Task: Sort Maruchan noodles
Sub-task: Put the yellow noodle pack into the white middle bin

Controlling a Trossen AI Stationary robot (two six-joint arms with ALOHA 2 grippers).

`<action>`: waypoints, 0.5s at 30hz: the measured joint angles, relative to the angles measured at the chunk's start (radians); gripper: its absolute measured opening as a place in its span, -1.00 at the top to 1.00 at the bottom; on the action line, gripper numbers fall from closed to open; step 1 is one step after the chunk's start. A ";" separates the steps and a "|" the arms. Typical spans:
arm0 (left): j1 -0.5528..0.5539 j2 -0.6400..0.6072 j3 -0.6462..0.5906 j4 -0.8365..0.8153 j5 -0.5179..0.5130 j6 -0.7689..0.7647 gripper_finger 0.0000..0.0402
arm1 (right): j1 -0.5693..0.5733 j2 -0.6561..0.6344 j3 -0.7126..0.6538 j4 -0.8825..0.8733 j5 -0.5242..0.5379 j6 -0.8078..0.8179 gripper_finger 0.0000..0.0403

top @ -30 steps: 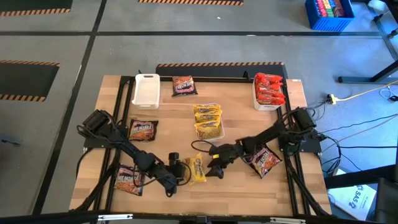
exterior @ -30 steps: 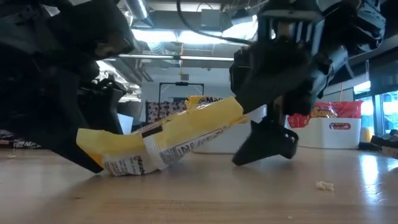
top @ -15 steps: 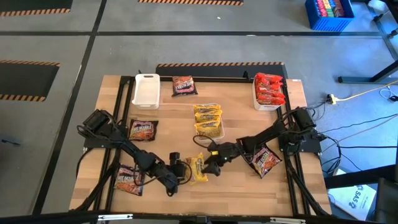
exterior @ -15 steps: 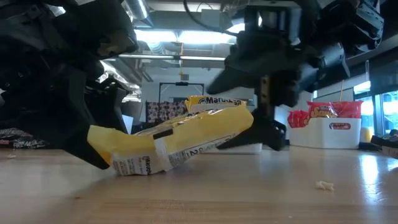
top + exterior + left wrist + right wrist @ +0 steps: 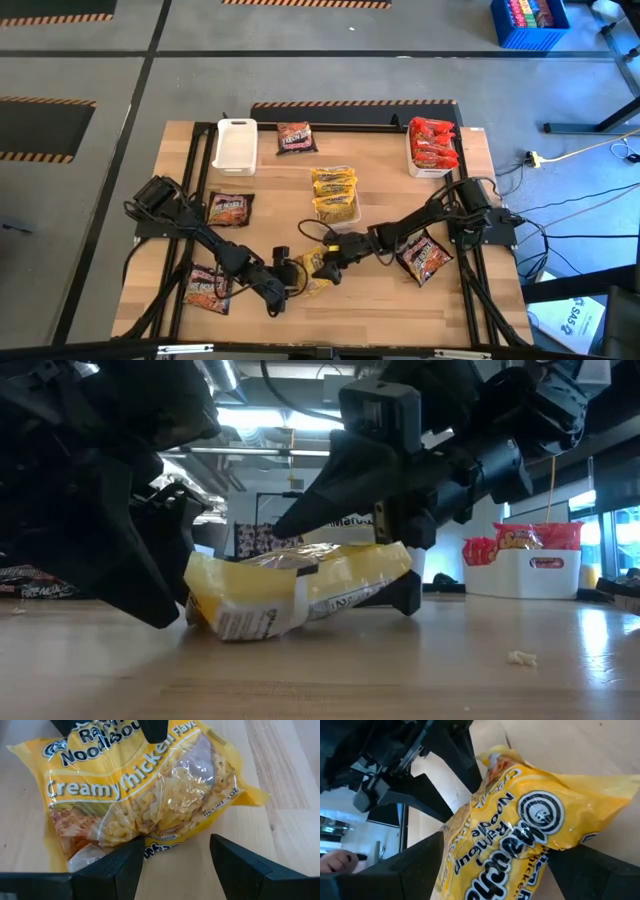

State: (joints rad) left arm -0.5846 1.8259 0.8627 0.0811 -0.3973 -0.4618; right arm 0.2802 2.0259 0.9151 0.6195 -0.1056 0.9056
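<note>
1. A yellow Maruchan creamy-chicken ramen packet (image 5: 317, 268) lies near the front middle of the wooden desk (image 5: 400, 300), one edge lifted off the surface in the low view (image 5: 300, 592).
2. The right gripper (image 5: 328, 270) is at that packet with its fingers spread to either side of it; the right wrist view shows the yellow wrapper (image 5: 530, 840) filling the gap between the two dark fingers. Whether they press the wrapper cannot be told.
3. The left gripper (image 5: 295, 276) sits just beside the same packet on the other side, fingers spread; in the left wrist view one finger (image 5: 112, 867) overlaps the packet's (image 5: 145, 795) near edge and the other stands clear on bare wood.
4. Behind, mid-desk, a white tray holds stacked yellow packets (image 5: 334, 192).
5. A tray of red packets (image 5: 433, 143) is at the far right corner; an empty-looking white tray (image 5: 235, 146) is far left, with a dark packet (image 5: 296, 138) beside it.
6. More dark packets lie loose: one near the left arm (image 5: 229, 209), one at front left (image 5: 207, 288), one under the right arm (image 5: 425, 257).
</note>
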 joint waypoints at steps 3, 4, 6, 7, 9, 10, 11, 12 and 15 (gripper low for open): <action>0.000 0.000 0.000 0.000 0.000 0.000 -0.11 | 0.000 0.000 0.005 0.000 0.009 -0.019 -0.64; 0.000 0.000 0.000 0.000 0.000 0.000 -0.11 | 0.000 0.000 0.005 0.001 0.010 -0.020 -0.64; 0.000 0.000 0.000 0.000 -0.002 0.000 -0.11 | 0.000 0.000 0.005 0.000 0.011 -0.021 -0.62; 0.000 0.000 0.000 0.000 -0.004 0.000 -0.11 | 0.000 0.000 0.005 0.001 0.012 -0.021 -0.60; 0.000 0.000 0.000 0.002 -0.004 0.000 -0.11 | 0.000 0.000 0.005 0.001 0.012 -0.021 -0.52; 0.000 0.000 0.000 0.005 -0.004 0.005 -0.11 | 0.000 0.000 0.005 0.001 0.012 -0.021 -0.48; 0.000 0.000 0.000 0.011 -0.004 0.012 -0.11 | 0.000 0.000 0.005 0.001 0.012 -0.020 -0.43; 0.000 0.000 -0.001 0.021 -0.003 0.021 -0.11 | 0.000 0.000 0.005 0.001 0.011 -0.016 -0.38; 0.000 0.000 -0.001 0.064 0.000 0.050 -0.11 | 0.000 0.003 0.005 -0.002 0.005 0.011 -0.27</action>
State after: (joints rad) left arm -0.5846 1.8259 0.8619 0.1447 -0.3976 -0.4121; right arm 0.2802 2.0292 0.9203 0.6174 -0.1009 0.9169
